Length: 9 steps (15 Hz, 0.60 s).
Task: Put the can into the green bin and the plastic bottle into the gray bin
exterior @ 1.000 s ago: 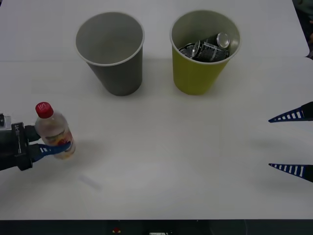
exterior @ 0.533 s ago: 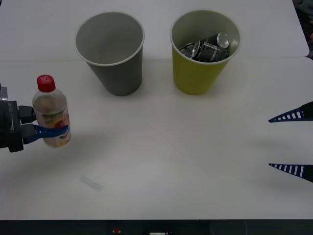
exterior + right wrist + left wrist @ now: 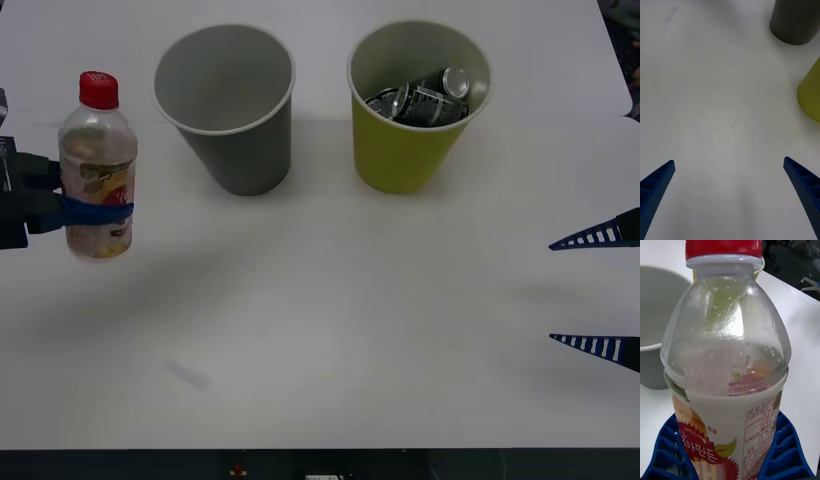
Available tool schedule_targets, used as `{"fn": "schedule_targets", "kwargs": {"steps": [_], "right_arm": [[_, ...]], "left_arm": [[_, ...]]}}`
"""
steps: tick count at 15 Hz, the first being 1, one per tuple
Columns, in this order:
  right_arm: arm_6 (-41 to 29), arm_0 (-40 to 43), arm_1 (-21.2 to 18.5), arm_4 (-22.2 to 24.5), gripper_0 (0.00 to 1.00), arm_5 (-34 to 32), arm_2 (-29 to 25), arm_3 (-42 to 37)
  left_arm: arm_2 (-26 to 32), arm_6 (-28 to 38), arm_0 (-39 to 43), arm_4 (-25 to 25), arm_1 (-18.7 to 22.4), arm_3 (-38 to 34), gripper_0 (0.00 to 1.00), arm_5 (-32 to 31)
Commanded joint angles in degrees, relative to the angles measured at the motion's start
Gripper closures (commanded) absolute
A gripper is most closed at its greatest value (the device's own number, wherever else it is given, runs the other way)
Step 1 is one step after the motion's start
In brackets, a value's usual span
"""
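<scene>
My left gripper [image 3: 95, 213] is shut on the plastic bottle [image 3: 97, 170], a clear one with a red cap and a yellow-orange and red label, held upright above the table at the far left. Up close in the left wrist view, the plastic bottle [image 3: 728, 363] stands between my blue fingers [image 3: 784, 450]. The gray bin [image 3: 227, 105] stands open to the right of the bottle, its inside bare. Beside it, the green bin [image 3: 417, 105] holds several dark cans [image 3: 425, 97]. My right gripper [image 3: 596, 292] hangs open at the right edge, far from both bins.
A faint scuff [image 3: 187, 374] marks the white table [image 3: 330, 330] near the front left. In the right wrist view, the gray bin [image 3: 795, 20] and the green bin [image 3: 810, 95] stand beyond my open blue fingers [image 3: 803, 189].
My left gripper has lifted the plastic bottle off the table and carried it up and back, bringing it upright. The right arm has stayed still.
</scene>
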Motion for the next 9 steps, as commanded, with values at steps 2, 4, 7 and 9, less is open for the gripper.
{"fn": "schedule_targets", "kwargs": {"steps": [2,4,7,9], "right_arm": [[0.00,0.00,0.00,0.00,0.00,0.00,0.00,0.00],[0.00,0.00,0.00,0.00,0.00,0.00,0.00,0.00],[0.00,0.00,0.00,0.00,0.00,0.00,0.00,0.00],[0.00,0.00,0.00,0.00,0.00,0.00,0.00,0.00]], "left_arm": [[-0.45,12.63,-4.72,-4.42,3.47,-3.98,1.00,-0.03],[-3.52,18.95,-9.38,-6.71,5.23,-4.77,1.00,-0.03],[-9.06,26.34,-17.73,-10.84,6.73,-4.69,1.00,-0.03],[-14.33,30.03,-23.88,-14.62,6.90,-3.81,1.00,0.41]]}}
